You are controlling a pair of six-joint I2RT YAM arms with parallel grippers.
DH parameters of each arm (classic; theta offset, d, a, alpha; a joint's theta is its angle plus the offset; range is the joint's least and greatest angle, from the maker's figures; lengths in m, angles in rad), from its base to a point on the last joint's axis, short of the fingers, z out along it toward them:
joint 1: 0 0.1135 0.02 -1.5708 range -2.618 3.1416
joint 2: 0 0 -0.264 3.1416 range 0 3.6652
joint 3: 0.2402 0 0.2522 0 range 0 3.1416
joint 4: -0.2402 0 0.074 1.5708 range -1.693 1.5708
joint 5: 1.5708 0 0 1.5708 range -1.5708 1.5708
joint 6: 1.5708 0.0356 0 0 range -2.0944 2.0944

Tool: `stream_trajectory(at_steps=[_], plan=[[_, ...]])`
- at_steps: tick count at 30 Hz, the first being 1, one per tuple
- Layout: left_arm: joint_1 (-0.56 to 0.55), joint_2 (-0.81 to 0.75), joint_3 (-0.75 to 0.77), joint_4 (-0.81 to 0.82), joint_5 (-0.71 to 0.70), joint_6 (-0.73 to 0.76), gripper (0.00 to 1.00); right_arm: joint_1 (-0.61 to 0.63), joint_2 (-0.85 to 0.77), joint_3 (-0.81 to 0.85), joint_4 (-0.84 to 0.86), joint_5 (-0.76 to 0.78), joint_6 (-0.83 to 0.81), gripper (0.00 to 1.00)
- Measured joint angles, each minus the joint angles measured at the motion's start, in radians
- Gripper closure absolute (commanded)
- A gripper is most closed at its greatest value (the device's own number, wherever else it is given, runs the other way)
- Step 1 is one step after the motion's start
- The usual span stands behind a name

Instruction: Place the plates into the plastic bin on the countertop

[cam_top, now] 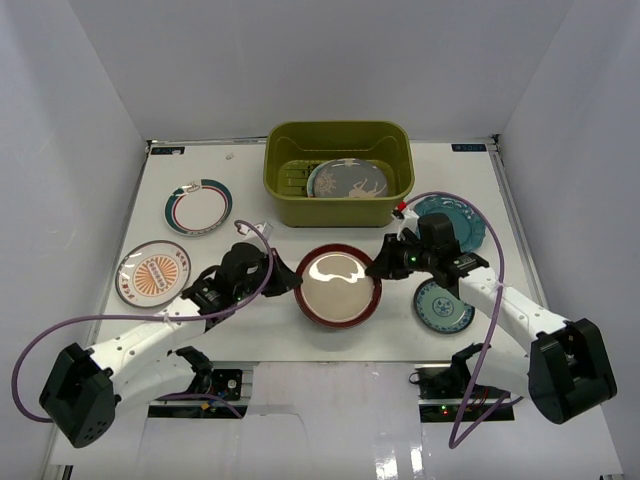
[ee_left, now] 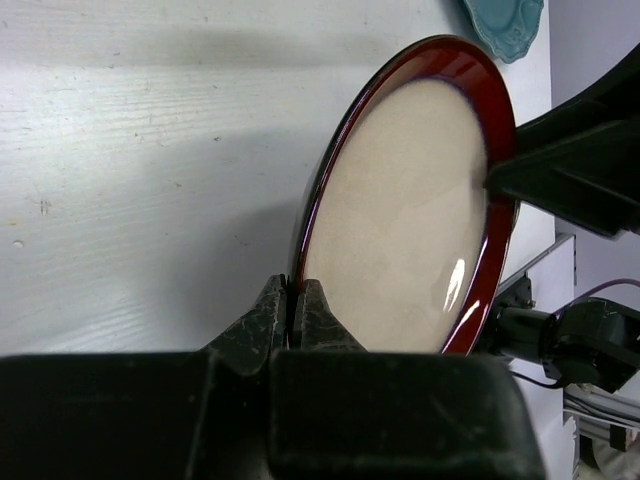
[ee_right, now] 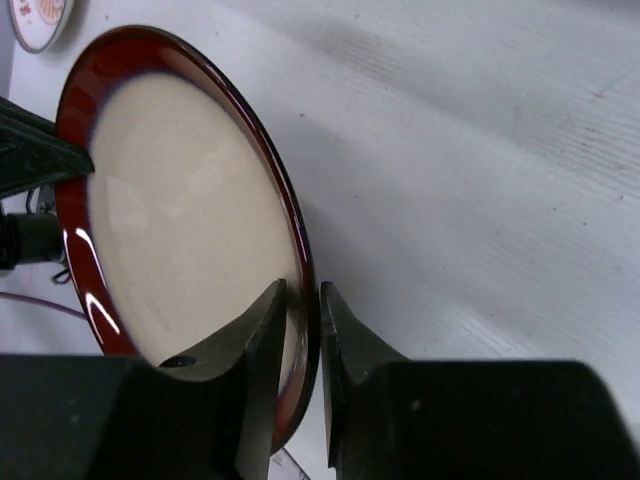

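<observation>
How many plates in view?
7: grey plate and another in bin, red plate in left claw and right claw, striped plate and orange plate left, scalloped plate and small teal plate right. Bin may hide more.

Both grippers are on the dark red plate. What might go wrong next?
The left gripper and right gripper pinch only the glossy rim of the dark red plate; it may slip or twist if they move unevenly. The plastic bin already holds a patterned plate and another; landing on them risks chipping.
</observation>
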Motion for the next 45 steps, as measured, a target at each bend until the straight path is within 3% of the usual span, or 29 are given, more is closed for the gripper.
stream_trajectory(at_steps=[3,7,8,9,12,15,19,26,33,45], plan=[[0.011,-0.027,0.019,-0.052,-0.009,0.024,0.99,-0.021,0.025,0.001,0.013,-0.021,0.025,0.92],[0.02,-0.067,0.051,-0.119,-0.027,0.058,0.86,-0.027,0.038,0.013,0.041,-0.079,0.058,0.92],[0.022,-0.075,0.065,-0.136,-0.034,0.067,0.79,-0.029,0.042,0.021,0.049,-0.091,0.066,0.92],[0.024,-0.083,0.082,-0.152,-0.044,0.074,0.55,-0.031,0.045,0.032,0.055,-0.103,0.075,0.92],[0.027,-0.091,0.151,-0.161,-0.061,0.1,0.14,-0.027,0.058,0.092,0.058,-0.132,0.103,0.92],[0.025,-0.1,0.251,-0.166,-0.097,0.145,0.02,-0.031,0.09,0.209,0.057,-0.148,0.135,0.92],[0.023,-0.152,0.336,-0.17,-0.168,0.197,0.02,-0.068,0.169,0.413,0.065,-0.164,0.167,0.92],[0.018,-0.293,0.34,-0.223,-0.247,0.234,0.02,-0.177,0.399,0.757,0.087,-0.084,0.187,0.92],[0.018,-0.237,0.251,-0.258,-0.214,0.246,0.02,-0.208,0.715,1.037,-0.008,0.109,0.147,0.92],[0.018,-0.195,0.229,-0.286,-0.211,0.344,0.02,-0.184,0.92,1.139,-0.191,0.302,0.063,0.92]])
